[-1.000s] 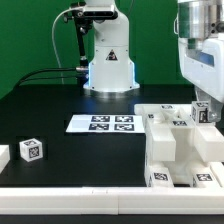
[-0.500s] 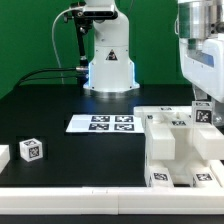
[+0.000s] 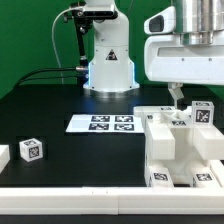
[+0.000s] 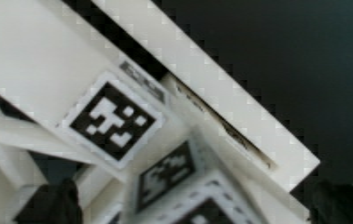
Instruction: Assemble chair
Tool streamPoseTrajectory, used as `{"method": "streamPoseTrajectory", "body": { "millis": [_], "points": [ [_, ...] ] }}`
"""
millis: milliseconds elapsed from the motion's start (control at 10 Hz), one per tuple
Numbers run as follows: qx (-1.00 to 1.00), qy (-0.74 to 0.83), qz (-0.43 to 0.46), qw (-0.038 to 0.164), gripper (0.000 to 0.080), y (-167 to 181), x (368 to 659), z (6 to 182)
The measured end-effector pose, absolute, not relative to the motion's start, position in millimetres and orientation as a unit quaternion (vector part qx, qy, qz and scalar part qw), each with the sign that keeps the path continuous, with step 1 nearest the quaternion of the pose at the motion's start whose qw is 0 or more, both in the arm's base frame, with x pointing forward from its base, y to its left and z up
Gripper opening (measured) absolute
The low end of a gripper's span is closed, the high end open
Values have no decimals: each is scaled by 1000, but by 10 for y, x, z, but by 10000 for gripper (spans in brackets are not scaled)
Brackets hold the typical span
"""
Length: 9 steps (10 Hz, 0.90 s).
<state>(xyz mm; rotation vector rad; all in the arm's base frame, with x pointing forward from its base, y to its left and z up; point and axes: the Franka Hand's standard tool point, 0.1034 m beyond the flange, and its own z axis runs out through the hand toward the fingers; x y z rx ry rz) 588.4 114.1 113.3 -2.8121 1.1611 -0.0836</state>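
The chair is a stepped white block of joined pieces with square tags at the exterior view's right, near the table's front edge. A small white tagged piece sits on its upper right part. My gripper hangs just above the structure's top, over that piece with a finger on either side of it, open and holding nothing. In the wrist view, tagged white panels and a slanted white bar of the chair fill the picture close below.
A loose white cube with a tag and another white piece lie at the front of the exterior view's left. The marker board lies mid-table. The arm's white base stands at the back against a green wall.
The gripper has opened, let go of the small tagged piece on the structure's right, and moved slightly toward the exterior view's left. The piece stays where it was set.
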Motion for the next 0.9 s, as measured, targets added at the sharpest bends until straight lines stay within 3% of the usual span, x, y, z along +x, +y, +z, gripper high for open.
{"method": "streamPoseTrajectory", "body": {
  "millis": [100,300,400,700,900],
  "points": [
    [-938,342,-31,46,649,1126,5895,1132],
    [-981,184,-52,16,649,1125,5939,1126],
    [-979,194,-52,18,649,1116,5939,1125],
    [-969,239,-50,20,281,1121,5937,1120],
    [-951,304,-49,24,281,1121,5937,1119]
  ]
}}
